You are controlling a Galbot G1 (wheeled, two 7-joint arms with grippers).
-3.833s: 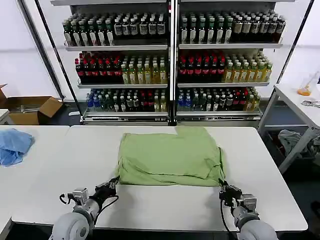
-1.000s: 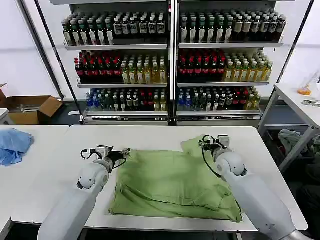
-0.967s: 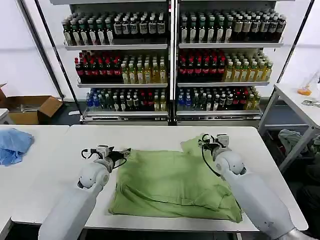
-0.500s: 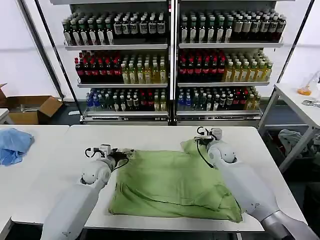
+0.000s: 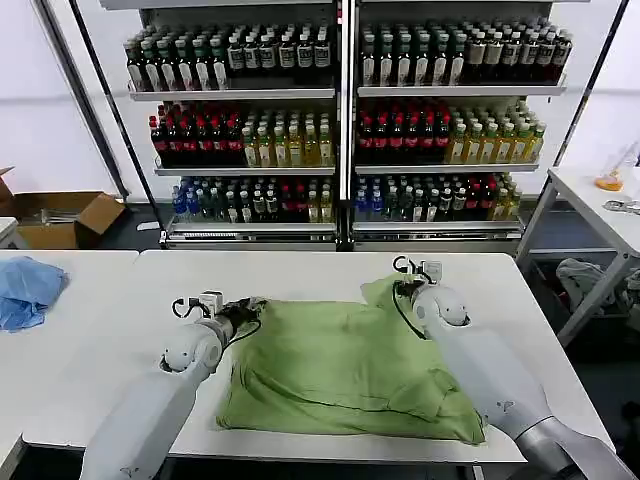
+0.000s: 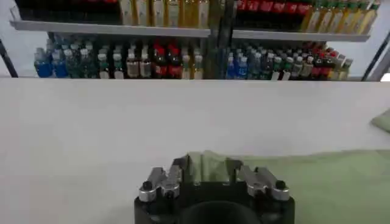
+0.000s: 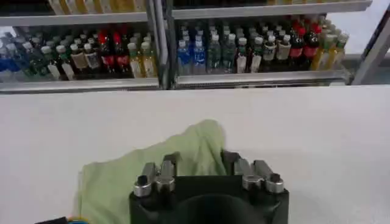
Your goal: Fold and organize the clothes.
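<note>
The clothes are one light green shirt (image 5: 340, 370), lying folded over on the white table (image 5: 110, 350). My left gripper (image 5: 250, 308) is low at the shirt's far left corner. In the left wrist view the left gripper (image 6: 207, 165) is closed, with the green shirt (image 6: 317, 182) edge between its fingers. My right gripper (image 5: 398, 285) is at the far right corner, where the cloth stands up in a small peak. In the right wrist view the right gripper (image 7: 198, 159) is closed on that bunched shirt (image 7: 122, 176) corner.
A light blue cloth (image 5: 25, 285) lies on the neighbouring table at the left. Shelves of bottles (image 5: 340, 130) stand behind the table. A cardboard box (image 5: 60, 215) sits on the floor at the left, and another table (image 5: 600, 215) stands at the right.
Since 3.8 s ago both grippers moved from the shirt's near corners over to its far corners. In the last second the right gripper drifted slightly left.
</note>
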